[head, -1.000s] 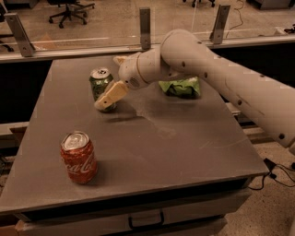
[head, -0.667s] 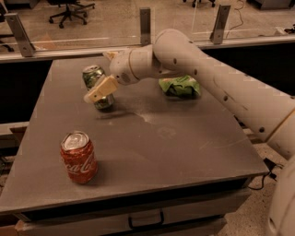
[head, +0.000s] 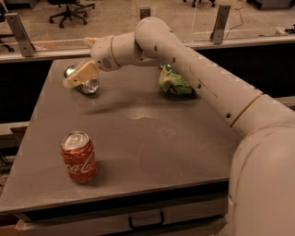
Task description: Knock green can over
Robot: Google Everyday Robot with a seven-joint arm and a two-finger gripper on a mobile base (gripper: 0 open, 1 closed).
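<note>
While gripper [head: 81,73] lies against green can [head: 90,85] at table's [head: 152,133] far-left corner, it's open; can looks tipped on its side, so knock seems done; next move: lift clear, don't roll it off the edge.

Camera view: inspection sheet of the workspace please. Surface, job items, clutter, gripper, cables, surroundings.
Surface: grey table, faint marks mid-surface.
Job's things: green can lying on its side at the far left, already down.
Clutter: red Coca-Cola can upright, near left; green snack bag at the far side.
Gripper: gripper directly over the green can, contact unclear.
Cables: nothing seen on the table.
Surroundings: office chair and rail post behind.
</note>
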